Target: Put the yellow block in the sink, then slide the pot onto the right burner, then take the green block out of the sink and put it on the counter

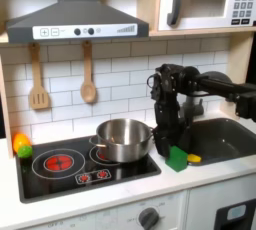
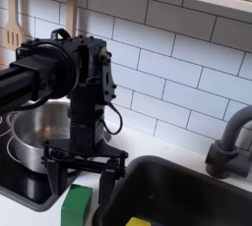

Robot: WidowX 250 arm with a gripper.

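Pincer [image 2: 81, 171] jaws apart, empty, poised just above green block [image 2: 77, 203] on desk [image 2: 25, 213]; pot [image 2: 34, 137] right behind.

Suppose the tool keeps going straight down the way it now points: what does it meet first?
Probably the green block on the counter by the sink; the open tool hangs just above it, though depth is unclear.

Cream counter [image 1: 110, 196] carries the black cooktop [image 1: 60, 179] — and the green block [image 1: 177, 158] sits flat beside the sink [image 1: 232, 139].
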